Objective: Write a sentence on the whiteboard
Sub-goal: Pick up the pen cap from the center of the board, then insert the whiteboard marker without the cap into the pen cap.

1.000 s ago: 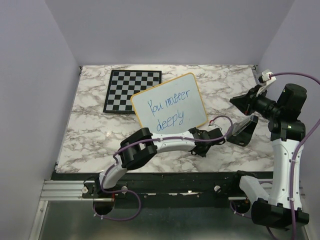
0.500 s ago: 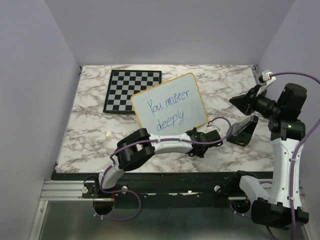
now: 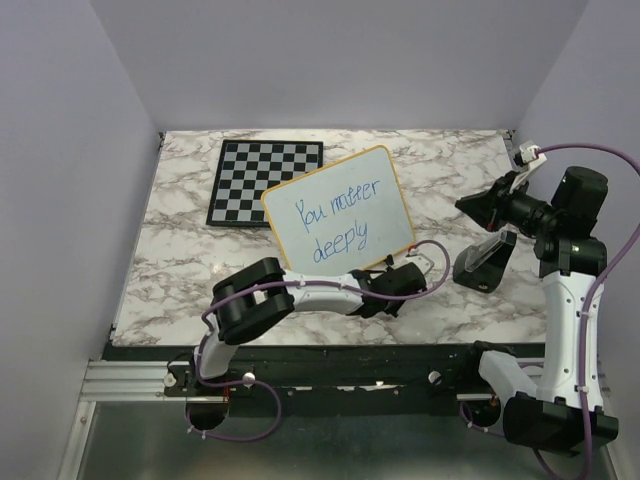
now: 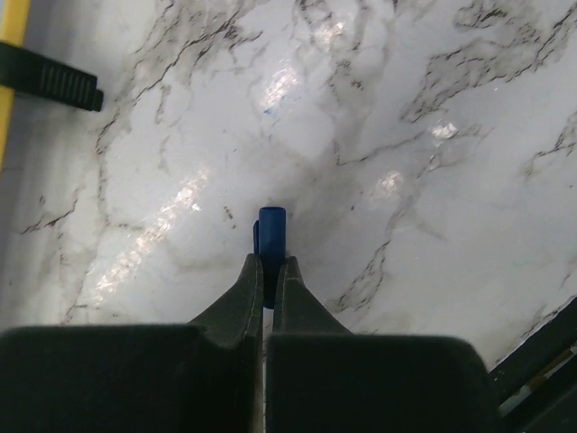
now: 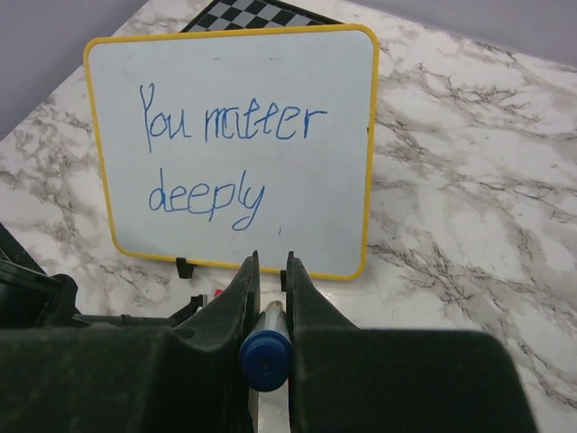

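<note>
The whiteboard stands tilted on the marble table, yellow-framed, in front of the chessboard. The sentence in blue reads "You matter deeply" on two lines, and is clear in the right wrist view. My left gripper is low over the table just in front of the board's right corner. It is shut on a small blue marker cap. My right gripper is raised at the right, facing the whiteboard. It is shut on a marker with a blue end.
A black-and-white chessboard lies flat behind the whiteboard. A dark block-like object stands on the table under my right gripper. The board's yellow edge and a black foot show at the left wrist view's upper left.
My left arm has shifted a little to the left, its gripper closing on the cap. My right gripper shifted slightly. The writing is unchanged.
</note>
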{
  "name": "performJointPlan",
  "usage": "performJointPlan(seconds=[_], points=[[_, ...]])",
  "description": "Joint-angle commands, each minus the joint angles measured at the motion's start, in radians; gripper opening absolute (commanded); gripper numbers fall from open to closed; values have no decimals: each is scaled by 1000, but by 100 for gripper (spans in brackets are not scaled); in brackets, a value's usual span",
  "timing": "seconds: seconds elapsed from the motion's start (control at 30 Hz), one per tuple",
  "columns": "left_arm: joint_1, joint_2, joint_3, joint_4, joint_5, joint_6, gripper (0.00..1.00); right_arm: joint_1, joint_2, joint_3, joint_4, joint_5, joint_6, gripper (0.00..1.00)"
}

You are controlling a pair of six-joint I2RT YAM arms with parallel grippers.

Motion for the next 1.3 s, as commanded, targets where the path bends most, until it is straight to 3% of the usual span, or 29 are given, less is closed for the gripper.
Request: performJointPlan(seconds=[0.0, 0.37, 0.63, 0.83, 1.07, 1.27], points=[[28, 13, -224, 5, -16, 20, 0, -9, 26, -34, 18, -55, -7, 1], [30, -129, -426, 280, -98, 46, 0, 0, 81, -228, 129, -143, 39, 0], [33, -158, -504, 464, -116, 60, 0, 48, 118, -460, 423, -135, 232, 1], [34, -152, -567, 662, -121, 72, 0, 169, 221, -506, 506, -39, 361, 1], [33, -150, -673, 936, -135, 86, 0, 204, 310, -535, 566, 21, 461, 0], [33, -146, -711, 1015, -141, 90, 0, 243, 392, -534, 578, 35, 464, 1]])
